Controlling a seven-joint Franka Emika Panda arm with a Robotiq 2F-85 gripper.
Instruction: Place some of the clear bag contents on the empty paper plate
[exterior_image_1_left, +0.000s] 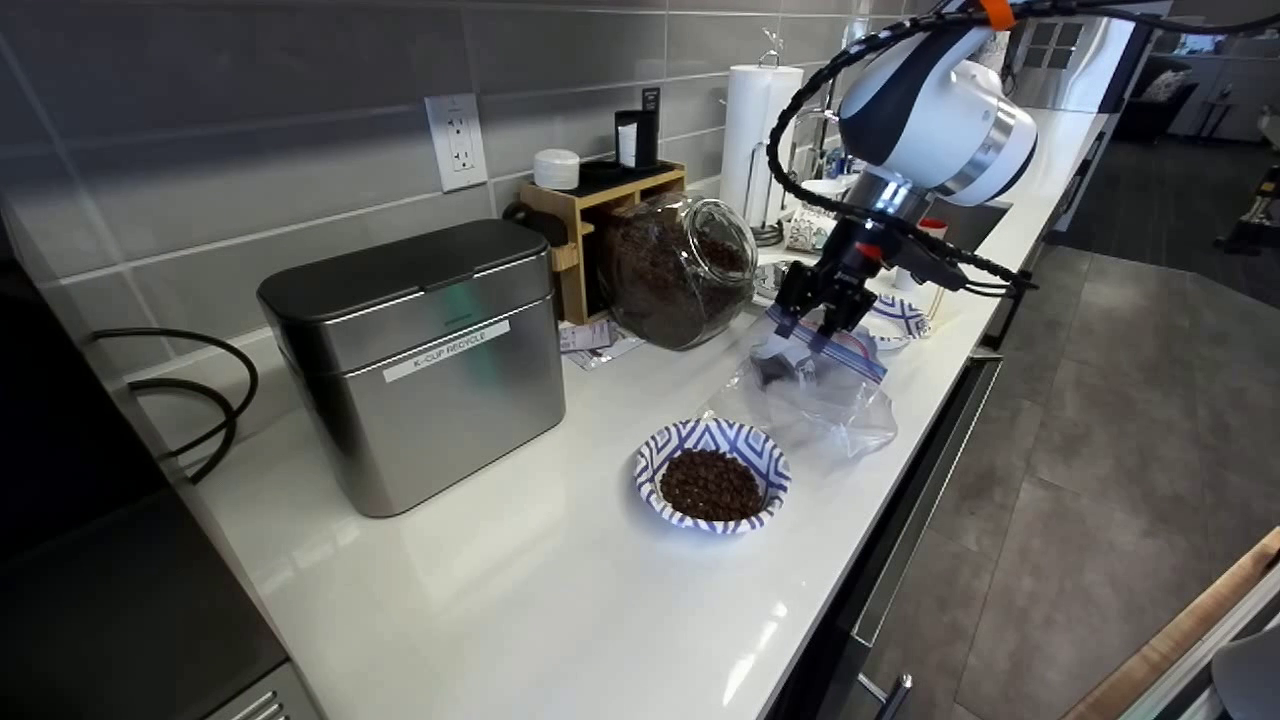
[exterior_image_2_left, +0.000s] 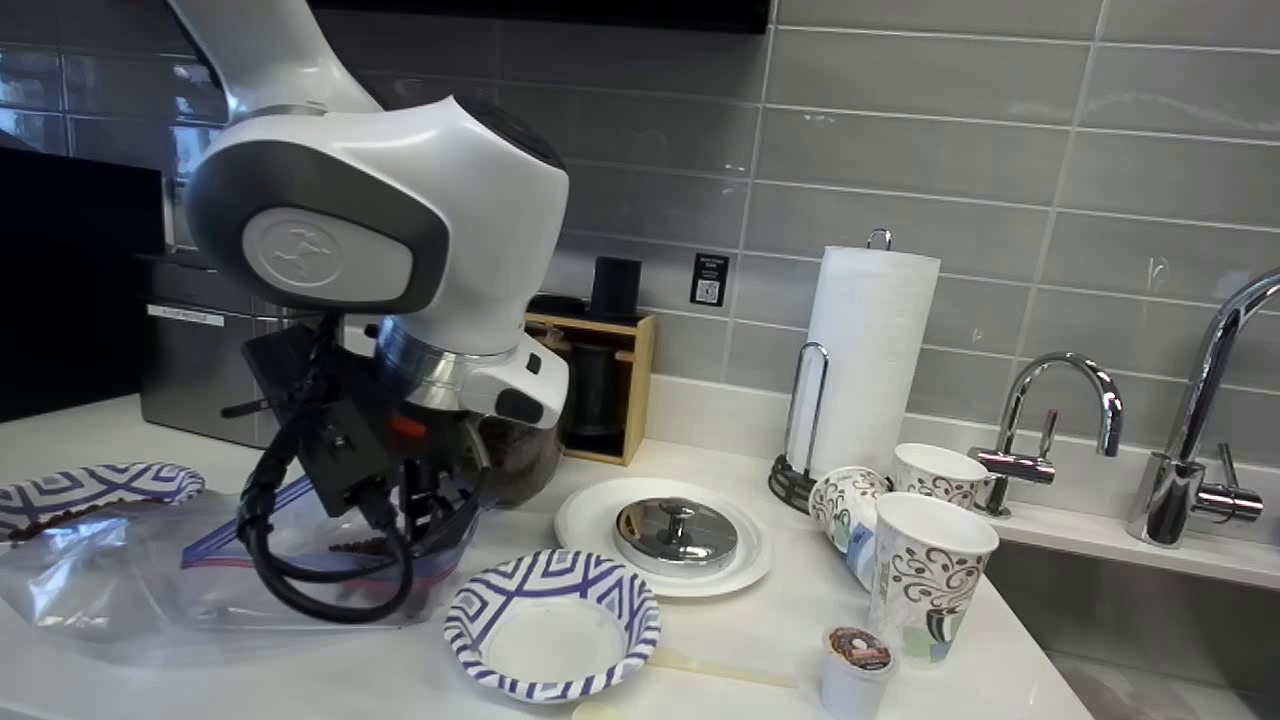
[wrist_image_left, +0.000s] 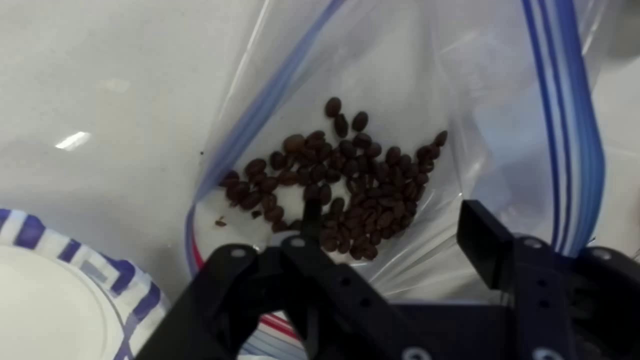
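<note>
The clear bag, a zip bag with blue and red seal strips, lies with its mouth gaping on the counter. Its contents, dark brown coffee beans, gather inside. My gripper is at the bag's mouth, fingers wide apart over the beans. Nothing is seen pinched between them; whether the tips touch beans or plastic I cannot tell. In an exterior view the gripper points down at the bag. The empty paper plate, blue-and-white rimmed, sits beside the bag, and its edge enters the wrist view at lower left.
A same-patterned plate of beans stands on the bag's far end. Around lie a glass jar, a steel bin, a white plate with a metal lid, paper cups, a coffee pod and a paper towel roll.
</note>
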